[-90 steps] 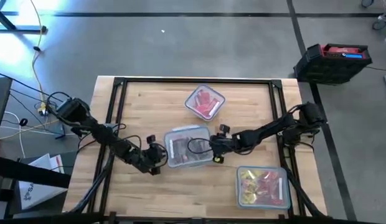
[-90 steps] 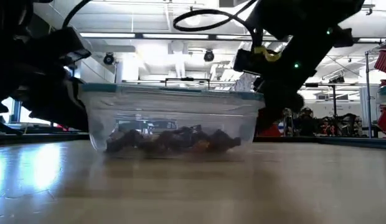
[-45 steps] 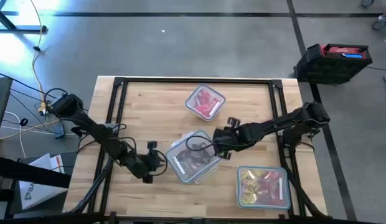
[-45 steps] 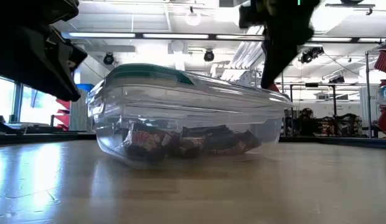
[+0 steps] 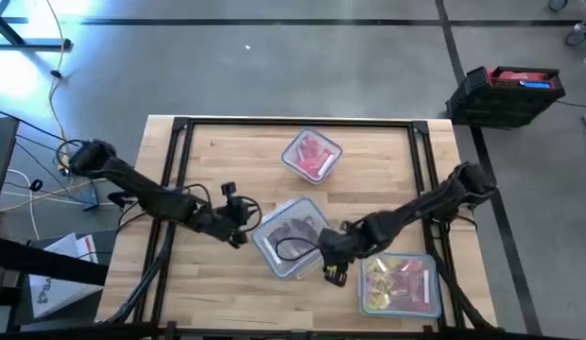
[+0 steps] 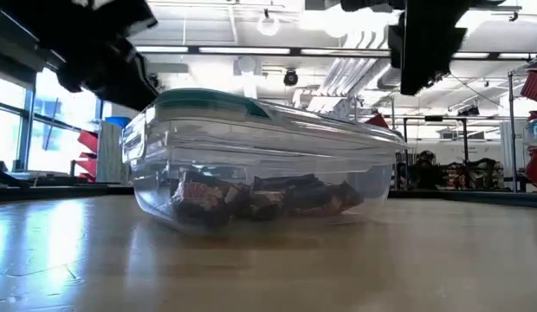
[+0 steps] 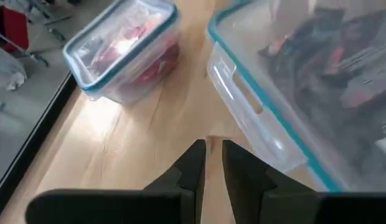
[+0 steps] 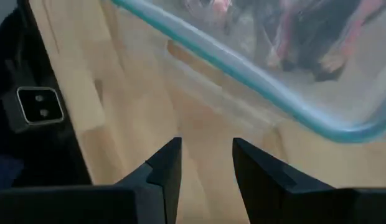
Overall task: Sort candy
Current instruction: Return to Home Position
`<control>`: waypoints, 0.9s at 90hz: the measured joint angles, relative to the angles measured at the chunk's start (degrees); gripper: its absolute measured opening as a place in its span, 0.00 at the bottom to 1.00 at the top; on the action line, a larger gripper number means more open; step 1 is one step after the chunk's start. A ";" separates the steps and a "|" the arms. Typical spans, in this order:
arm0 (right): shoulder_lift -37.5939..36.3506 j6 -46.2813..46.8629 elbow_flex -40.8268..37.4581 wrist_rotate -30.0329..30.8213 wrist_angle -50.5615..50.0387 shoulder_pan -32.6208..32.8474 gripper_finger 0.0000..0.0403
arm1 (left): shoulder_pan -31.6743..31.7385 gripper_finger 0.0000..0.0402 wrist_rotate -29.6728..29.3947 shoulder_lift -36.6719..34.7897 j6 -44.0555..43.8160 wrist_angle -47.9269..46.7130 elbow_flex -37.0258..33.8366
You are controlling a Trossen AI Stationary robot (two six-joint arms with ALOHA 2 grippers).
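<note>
1. High view: three clear containers are set on the wooden table (image 5: 227,156), and the candy is divided among them by kind.
2. Red packets (image 5: 312,156) are kept in the red-packet container (image 5: 285,156) at upper centre of the frame. Yellow packets (image 5: 392,281) are kept in the yellow-packet container (image 5: 435,283) at lower right.
3. Brown bars (image 5: 293,231) are kept in the middle container (image 5: 270,255), which is turned at an angle to the table's edges.
4. The left gripper (image 5: 241,225) is placed just beside the middle container's left side, at centre left of the frame.
5. The right gripper (image 5: 333,257) is placed at the middle container's lower right side, between it and the yellow-packet container. Whether either container is touched cannot be told.
6. Left wrist view: the left gripper's fingers (image 7: 196,165) are drawn almost together, with only a thin slit between them. Nothing is held, and the middle container and the red-packet container are seen ahead.
7. Right wrist view: the right gripper's fingers (image 8: 165,165) are parted by a narrow gap and nothing is gripped. The middle container's teal rim is seen just ahead.
8. Low view: the middle container is shown at centre with its lid (image 6: 216,104) on, the lid sitting higher on the frame's left. The brown bars are piled on its bottom.
9. Dark arm parts (image 6: 104,52) are seen in both upper corners, clear of the container.
</note>
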 joint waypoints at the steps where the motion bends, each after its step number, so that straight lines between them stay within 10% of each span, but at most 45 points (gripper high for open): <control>1: 0.36 0.34 0.00 -0.01 0.17 0.05 0.28 | 0.19 0.10 0.09 0.35 0.17 0.33 0.00; 56: 6.18 -9.51 -0.25 8.18 0.79 -6.33 0.28 | -1.56 0.10 26.79 4.22 2.11 5.40 0.23; 81: 6.36 -18.67 -0.13 9.16 2.84 -7.24 0.28 | -2.84 0.10 23.95 2.76 0.06 2.72 0.30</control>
